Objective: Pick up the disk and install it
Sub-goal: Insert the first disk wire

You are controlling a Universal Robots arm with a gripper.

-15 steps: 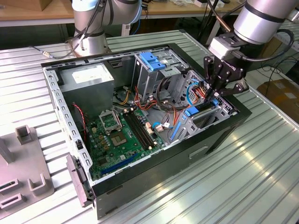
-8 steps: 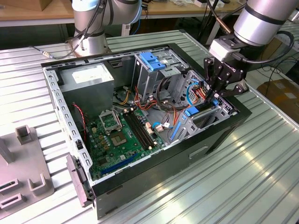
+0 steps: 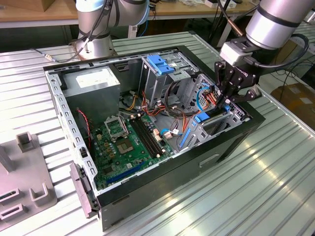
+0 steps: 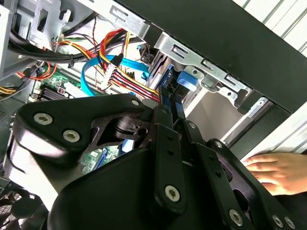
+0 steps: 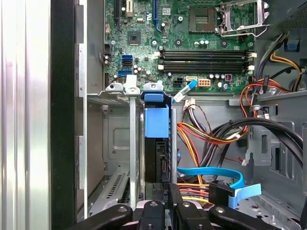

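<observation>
In bay [image 5: 117, 158] at case [image 3: 231, 142] corner: disk [image 5: 156, 143] on edge, long axis running straight ahead of my gripper [image 5: 165, 189]. Jaws pinched on disk's near end.

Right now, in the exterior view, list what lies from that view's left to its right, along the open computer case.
Grey fixture block → case's perforated side rail → motherboard → blue latch piece on the drive cage → gripper over the drive bay, at the blue-railed disk.
</observation>
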